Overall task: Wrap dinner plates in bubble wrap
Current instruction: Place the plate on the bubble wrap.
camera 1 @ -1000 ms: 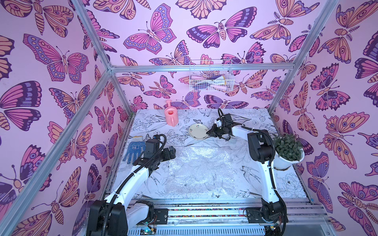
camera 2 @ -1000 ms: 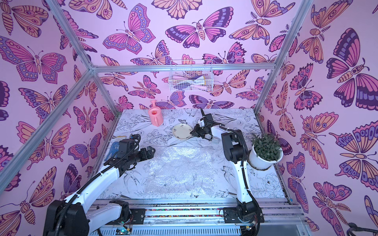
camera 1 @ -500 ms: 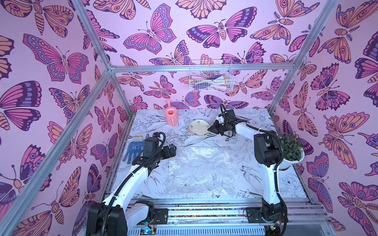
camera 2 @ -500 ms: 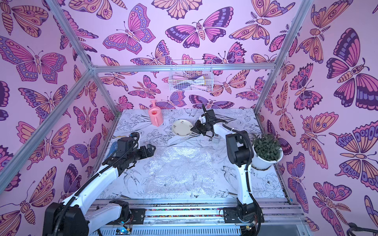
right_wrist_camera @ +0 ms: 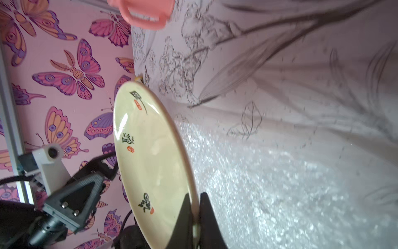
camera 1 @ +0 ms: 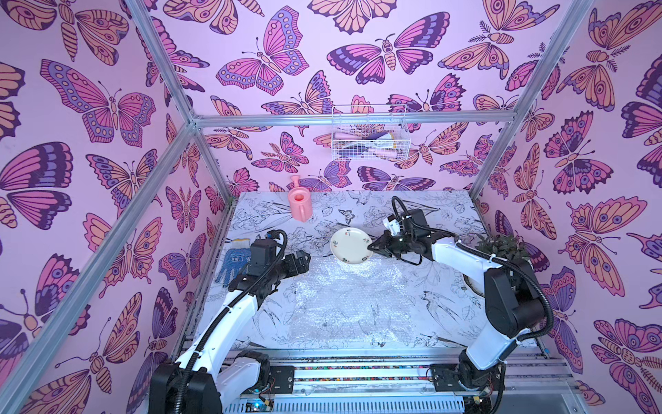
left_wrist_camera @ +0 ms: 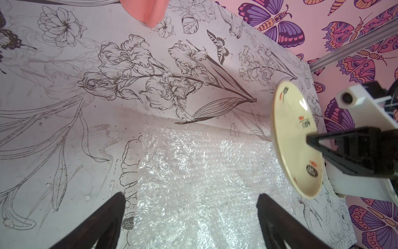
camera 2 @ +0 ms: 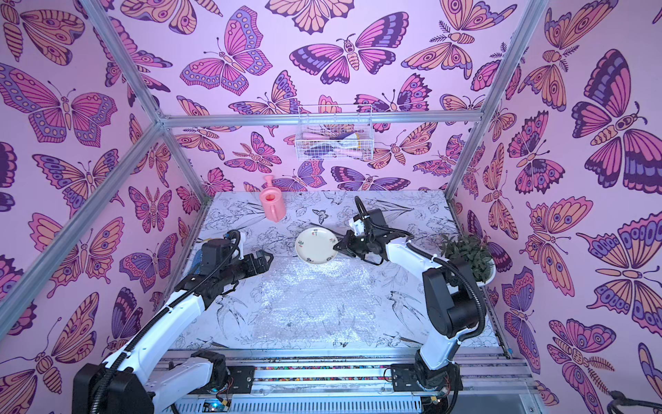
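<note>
Since a second ago my right hand has brought the plate a little nearer from farther back on the table. Pinched by its rim, the plate now hangs tilted at the far edge of the bubble wrap, which lies flat mid-table. My left hand hovers wide open and empty by the sheet's far left corner. I judge it early going: the plate is not yet laid down and nothing is folded.

Pink butterfly-print walls, flower-sketched white tabletop
</note>
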Motion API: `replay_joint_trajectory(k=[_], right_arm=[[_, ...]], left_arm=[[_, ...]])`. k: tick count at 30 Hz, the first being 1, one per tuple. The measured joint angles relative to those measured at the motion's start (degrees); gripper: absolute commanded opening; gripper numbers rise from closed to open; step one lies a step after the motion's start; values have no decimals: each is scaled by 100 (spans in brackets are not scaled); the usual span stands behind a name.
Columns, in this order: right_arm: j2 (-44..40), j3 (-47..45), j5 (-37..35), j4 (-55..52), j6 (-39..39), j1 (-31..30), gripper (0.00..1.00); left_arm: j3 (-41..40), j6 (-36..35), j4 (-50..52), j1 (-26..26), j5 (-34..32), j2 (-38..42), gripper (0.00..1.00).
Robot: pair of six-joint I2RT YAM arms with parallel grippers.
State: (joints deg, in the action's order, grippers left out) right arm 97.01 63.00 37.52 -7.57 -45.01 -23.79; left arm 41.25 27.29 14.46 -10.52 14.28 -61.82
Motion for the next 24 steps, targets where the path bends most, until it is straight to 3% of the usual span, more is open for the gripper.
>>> replay_joint_trajectory(k=[10, 15, 24], right_arm=[[-407, -1681, -111, 846, -273, -1051, 0], [-319, -2133, -282, 1257, -321, -1104, 0], [-260, -2131, -822, 1191, 151, -1104, 0]], left_arm=[[-74, 223, 68, 0, 15, -50, 97], [-138, 387, 72, 0, 142, -225, 96], [-210, 527, 85, -11, 271, -247, 96]])
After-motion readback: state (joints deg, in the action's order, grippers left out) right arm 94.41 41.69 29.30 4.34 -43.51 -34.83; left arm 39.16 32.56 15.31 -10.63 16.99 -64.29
